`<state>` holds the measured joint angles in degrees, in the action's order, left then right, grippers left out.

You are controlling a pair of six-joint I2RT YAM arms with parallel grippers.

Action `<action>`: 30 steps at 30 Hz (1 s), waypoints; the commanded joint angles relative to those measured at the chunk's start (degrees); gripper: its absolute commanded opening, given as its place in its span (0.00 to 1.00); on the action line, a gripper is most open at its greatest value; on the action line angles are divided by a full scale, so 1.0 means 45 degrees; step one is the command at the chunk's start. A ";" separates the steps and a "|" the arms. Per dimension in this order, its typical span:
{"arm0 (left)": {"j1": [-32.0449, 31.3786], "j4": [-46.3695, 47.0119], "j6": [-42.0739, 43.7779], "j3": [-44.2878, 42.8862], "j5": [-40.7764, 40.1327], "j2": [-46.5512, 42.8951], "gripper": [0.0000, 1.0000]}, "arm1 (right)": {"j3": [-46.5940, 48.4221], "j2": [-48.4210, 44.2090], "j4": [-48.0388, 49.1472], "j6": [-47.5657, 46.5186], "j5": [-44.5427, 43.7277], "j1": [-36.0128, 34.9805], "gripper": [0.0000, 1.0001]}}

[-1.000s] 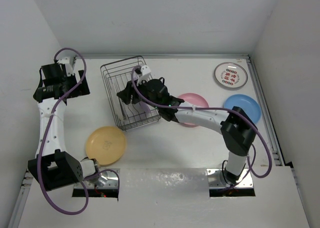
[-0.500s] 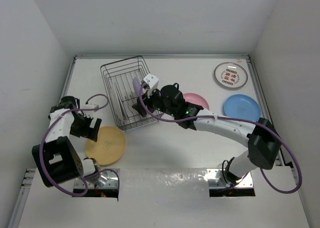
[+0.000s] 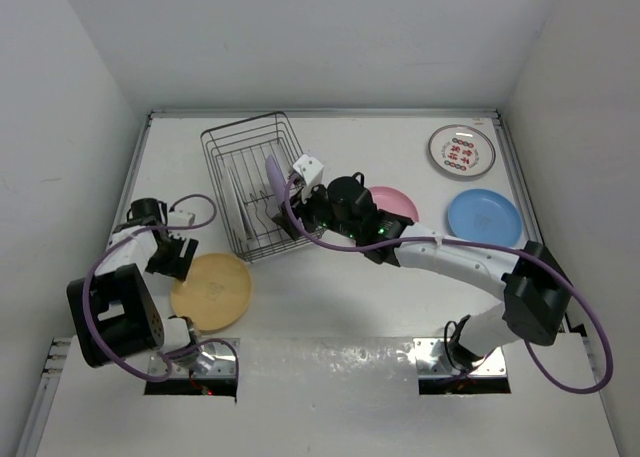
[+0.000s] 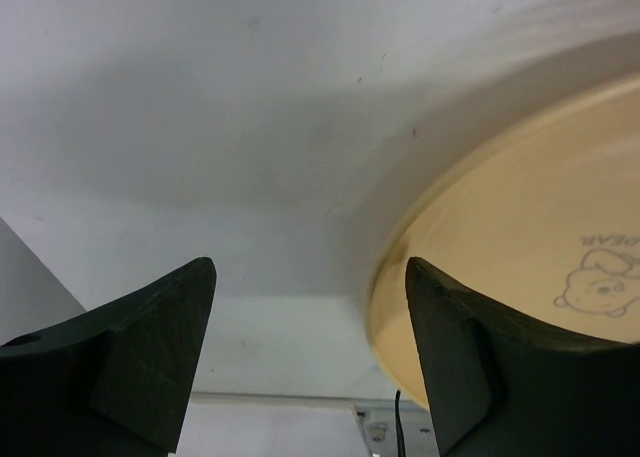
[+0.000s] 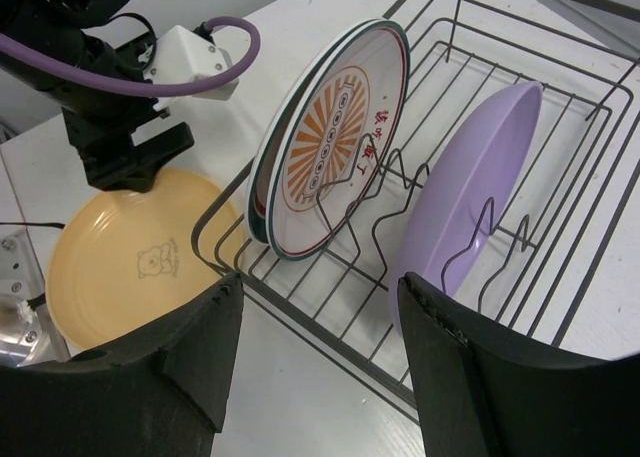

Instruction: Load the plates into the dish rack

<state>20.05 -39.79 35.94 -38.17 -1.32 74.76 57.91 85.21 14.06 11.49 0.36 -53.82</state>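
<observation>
1. The yellow plate (image 3: 212,289) lies flat on the table (image 3: 340,297), near and left, just on the near side of the dish rack (image 3: 225,142).
2. Your left gripper (image 4: 310,277) sits low at the plate's far-left edge. Its jaws are wide apart and hold nothing. In the wrist view the rim runs up between the fingers, but I cannot tell whether either one touches it.
3. Expect the plate to be stiff, light and smooth (probably plastic, with a little printed bear in the well). It will not bend, but it could slide on the table or slip between flat fingers.
4. Take it by the rim, one finger over the lip and one under. The plate is shallow, so the lower finger has to get very low (a shove may just push the plate away).
5. Your right gripper (image 5: 320,297) hovers over the rack's near-right side, jaws apart and empty.
6. In the rack a printed plate (image 5: 335,137), another plate close behind it and a purple plate (image 5: 470,197) stand on edge between the prongs, with free slots beside them.
7. The pink plate (image 3: 398,199), the blue plate (image 3: 484,217) and a second printed plate (image 3: 461,149) lie flat to the right. They look like the same rim-grip job.
</observation>
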 commanded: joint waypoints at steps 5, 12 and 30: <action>-0.0609 0.0815 -0.0721 0.0358 0.1561 -0.0227 0.66 | -0.0252 -0.0576 0.0507 -0.0306 -0.0705 -0.0051 0.62; -0.0609 0.1381 -0.0898 0.0924 0.1231 0.0163 0.53 | -0.0251 -0.0654 0.0293 -0.0306 -0.0744 -0.0051 0.62; -0.0179 -0.0726 -0.0196 -0.1492 0.0840 -0.0910 0.00 | 0.0235 -0.0733 -0.0702 -0.2195 0.0424 -0.0519 0.60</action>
<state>18.24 -41.63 32.29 -39.29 3.46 73.47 56.93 83.37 11.88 7.25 -1.72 -54.57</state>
